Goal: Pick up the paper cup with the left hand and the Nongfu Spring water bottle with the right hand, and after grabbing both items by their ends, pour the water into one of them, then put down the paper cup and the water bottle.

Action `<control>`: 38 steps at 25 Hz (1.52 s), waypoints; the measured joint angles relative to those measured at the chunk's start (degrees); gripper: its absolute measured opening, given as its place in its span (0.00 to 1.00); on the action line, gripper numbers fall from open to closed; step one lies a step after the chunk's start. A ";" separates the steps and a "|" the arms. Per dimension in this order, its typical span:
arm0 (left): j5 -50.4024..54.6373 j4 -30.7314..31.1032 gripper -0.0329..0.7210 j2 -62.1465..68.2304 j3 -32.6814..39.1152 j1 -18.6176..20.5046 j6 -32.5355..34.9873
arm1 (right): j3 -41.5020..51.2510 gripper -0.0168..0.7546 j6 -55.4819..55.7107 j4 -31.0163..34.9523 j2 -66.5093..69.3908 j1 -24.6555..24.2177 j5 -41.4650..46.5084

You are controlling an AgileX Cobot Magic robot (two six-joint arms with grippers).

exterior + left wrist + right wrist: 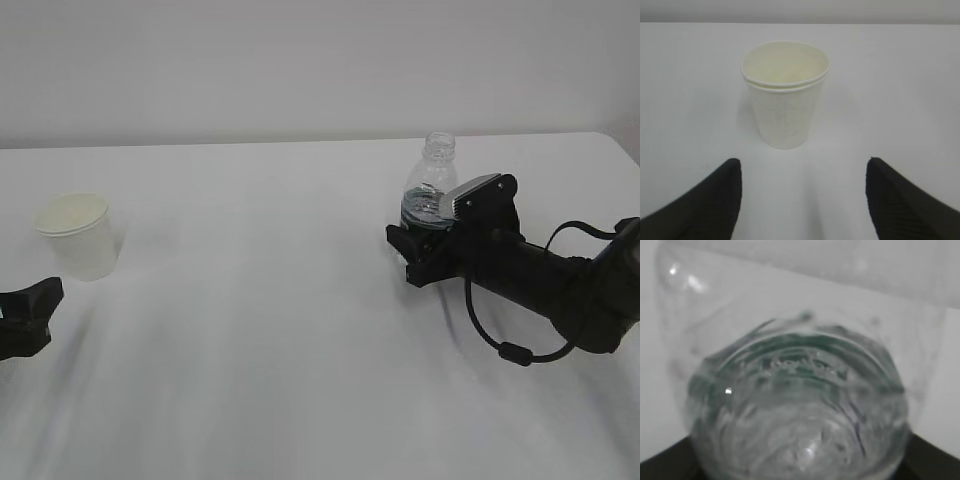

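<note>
While the paper cup point(78, 236) stands upright on the white table point(270, 330) at the left, the left hand point(25, 318) sits low at the near-left edge, just short of the cup and not touching it; left wrist view shows its two black fingers point(705, 205) spread wide with the cup point(786, 95) centred beyond the gap, cream inside, what looks like a doubled rolled rim. Across the table, well apart from the cup, the Nongfu Spring water bottle point(430, 190) stands upright, capless neck on top, clear plastic looking dark greenish at its lower part. Right hand point(425, 250) reaches in from the right, jaws at either side of the bottle's base; right wrist view is filled by the bottle point(795, 405), ribbed clear plastic, black finger tips point(670, 462) at both lower corners. Whether the fingers press the bottle or stand just off it, cannot tell. Water level inside not readable
</note>
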 joint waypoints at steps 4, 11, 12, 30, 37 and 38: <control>0.00 0.00 0.78 0.00 0.00 0.00 0.00 | 0.00 0.64 0.00 -0.38 -0.79 0.00 1.33; 0.00 -0.98 0.78 0.00 0.00 0.00 0.00 | 0.11 0.64 -0.24 -1.31 -5.10 0.00 6.40; 0.00 -1.12 0.78 0.00 0.00 0.00 0.00 | 0.11 0.64 -0.24 -1.54 -5.74 0.00 6.64; 0.00 6.17 0.78 0.71 -2.00 8.32 0.00 | 0.21 0.63 2.80 -8.06 -8.64 0.00 7.72; 2.08 14.79 0.78 5.26 -7.36 11.97 -1.74 | 0.21 0.63 3.47 -8.82 -8.64 0.00 7.72; 2.22 15.36 0.78 6.14 -7.88 12.27 -1.88 | 0.21 0.63 3.47 -8.82 -8.64 0.00 7.72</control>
